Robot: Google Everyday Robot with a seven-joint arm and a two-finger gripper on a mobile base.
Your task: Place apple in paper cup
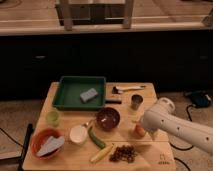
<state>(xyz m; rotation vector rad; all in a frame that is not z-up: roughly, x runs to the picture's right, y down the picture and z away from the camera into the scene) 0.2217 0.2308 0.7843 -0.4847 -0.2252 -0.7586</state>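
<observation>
Near the counter's (pixel 156 150) right edge, the arm (pixel 175 127) hides most of the tool (pixel 146 128) and the apple's (pixel 138 131) right side. The arm itself is cut off at the picture's lower right.

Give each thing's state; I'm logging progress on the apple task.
apple: on the table, outside the paper cup.
paper cup: upright, no apple inside.
gripper: low, right beside the apple.
maroon bowl: upright, looks empty.
green tray: flat, holding a sponge.
</observation>
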